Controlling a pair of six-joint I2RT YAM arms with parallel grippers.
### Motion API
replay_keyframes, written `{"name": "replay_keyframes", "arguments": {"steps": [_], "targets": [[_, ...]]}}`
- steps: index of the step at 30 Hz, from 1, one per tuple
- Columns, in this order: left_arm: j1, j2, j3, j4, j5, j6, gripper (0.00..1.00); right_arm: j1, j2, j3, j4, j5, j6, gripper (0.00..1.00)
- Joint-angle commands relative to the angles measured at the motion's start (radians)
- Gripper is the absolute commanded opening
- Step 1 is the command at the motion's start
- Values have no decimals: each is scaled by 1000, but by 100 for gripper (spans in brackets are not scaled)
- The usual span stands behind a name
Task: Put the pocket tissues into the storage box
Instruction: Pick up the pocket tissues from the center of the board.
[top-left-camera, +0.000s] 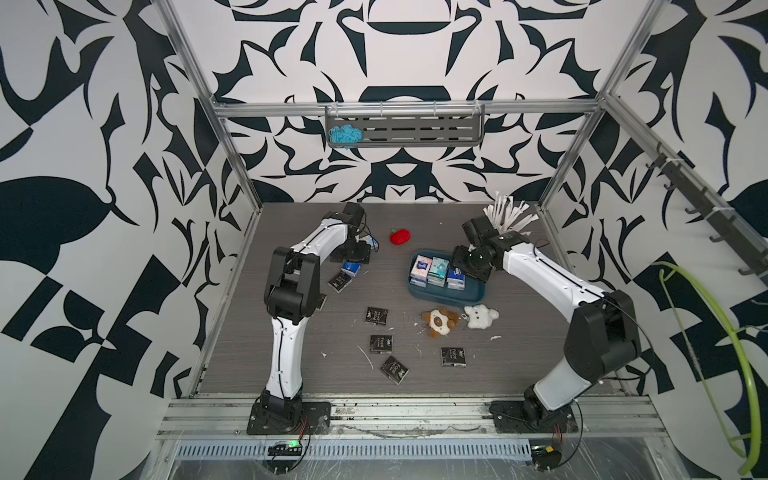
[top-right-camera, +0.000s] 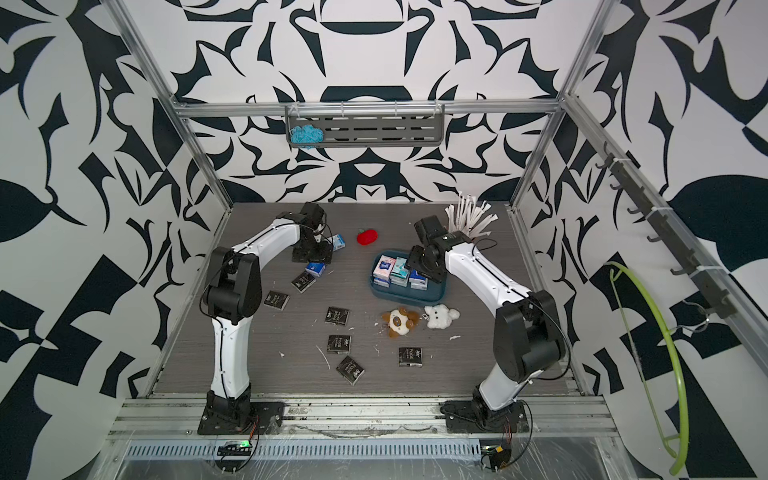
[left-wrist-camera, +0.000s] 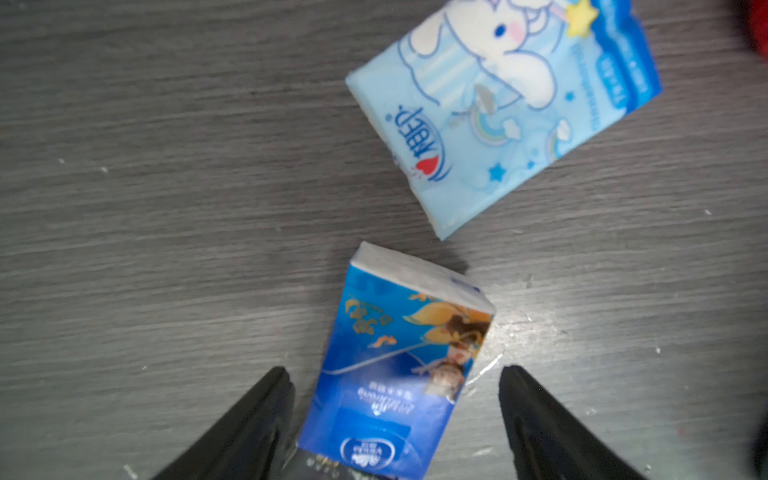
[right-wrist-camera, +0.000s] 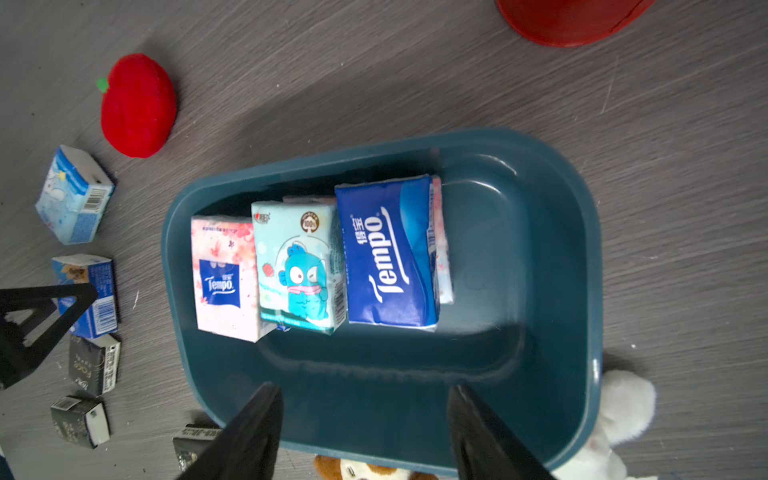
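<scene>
brown plush beside storage box, red plush

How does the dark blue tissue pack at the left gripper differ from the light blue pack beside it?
The dark blue tissue pack shows an orange-haired figure; the light blue pack shows a white long-eared animal. The dark one lies between the open fingers of the left gripper; the light one lies beyond them. Both rest on the grey table, outside the teal storage box.
</scene>
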Motion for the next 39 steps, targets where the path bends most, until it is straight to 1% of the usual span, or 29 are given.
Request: {"name": "replay_keyframes", "arguments": {"steps": [1, 5, 7, 8, 10, 12, 14, 17, 19, 20, 23, 24, 26, 29, 32, 36, 39], "targets": [[3, 21, -31, 40, 40, 14, 84, 1, -7, 55, -30, 23, 8, 68], [4, 34, -31, 52, 36, 13, 82, 1, -21, 63, -48, 32, 2, 68], [3, 36, -29, 54, 45, 13, 78, 1, -35, 54, -51, 39, 1, 68], [4, 35, -32, 55, 51, 11, 75, 1, -43, 49, -51, 42, 1, 68], [4, 32, -37, 62, 60, 8, 65, 1, -57, 34, -47, 43, -1, 68], [4, 30, -42, 67, 66, 3, 59, 1, -75, 21, -48, 49, -8, 68], [4, 31, -43, 67, 70, 0, 58, 1, -90, 9, -47, 53, -17, 68], [3, 33, -43, 61, 72, -5, 63, -5, -108, 0, -53, 58, -29, 68], [3, 33, -52, 60, 76, -7, 61, -9, -112, -1, -59, 58, -38, 68], [3, 31, -58, 62, 76, -8, 57, -16, -113, -4, -61, 52, -41, 68], [3, 18, -76, 67, 88, -14, 31, -44, -124, -21, -61, 30, -51, 68], [3, 12, -81, 68, 91, -19, 27, -52, -129, -28, -61, 25, -53, 68], [3, -7, -90, 70, 101, -37, 27, -71, -143, -43, -61, 16, -60, 68], [2, -50, -101, 58, 119, -87, 29, -111, -166, -75, -60, -8, -72, 68], [-11, -128, -126, 56, 146, -163, 30, -163, -181, -109, -49, -48, -88, 68], [-62, -233, -166, 74, 170, -260, 32, -222, -196, -141, -39, -86, -111, 68], [-125, -296, -192, 108, 207, -349, 33, -265, -207, -157, -33, -114, -119, 68]]}}
